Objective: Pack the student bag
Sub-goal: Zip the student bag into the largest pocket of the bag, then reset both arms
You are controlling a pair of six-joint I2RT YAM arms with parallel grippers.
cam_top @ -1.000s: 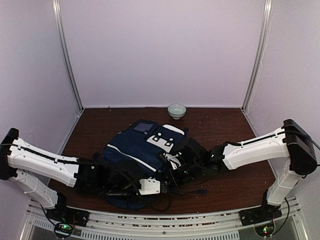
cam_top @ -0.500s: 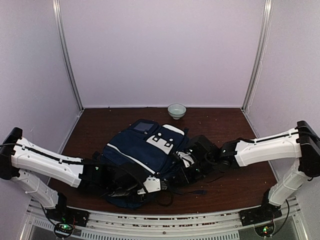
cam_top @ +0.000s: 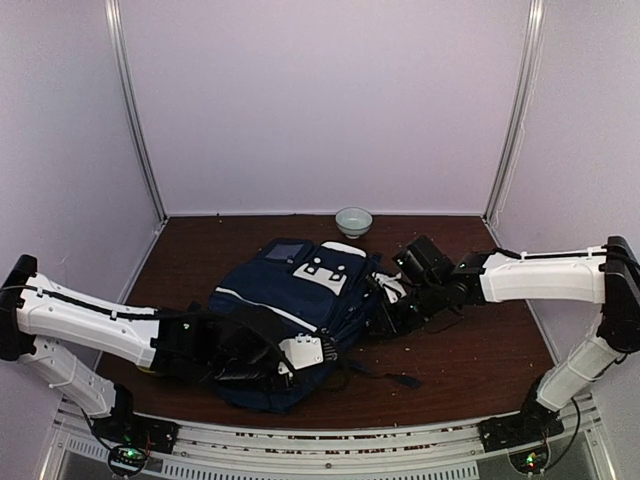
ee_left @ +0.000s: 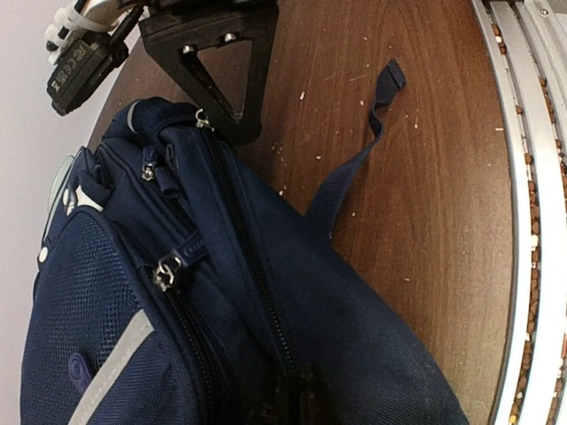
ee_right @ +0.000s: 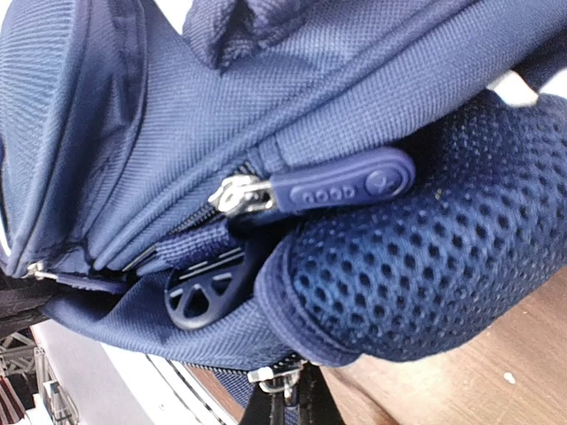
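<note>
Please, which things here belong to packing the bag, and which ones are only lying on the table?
Belong to the job:
- the student bag
- the left hand and the right hand, both close against the bag

Just lying about:
- the small pale bowl, at the far edge of the table, apart from the bag
- crumbs scattered on the wood

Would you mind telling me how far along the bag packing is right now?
Likely late-stage. Done: the zips seen on the large navy blue fabric backpack look closed. In hand: the left end effector pinches its fabric; the right end effector seems closed on a small metal zip pull. Left: finishing that zip; contents are hidden.
</note>
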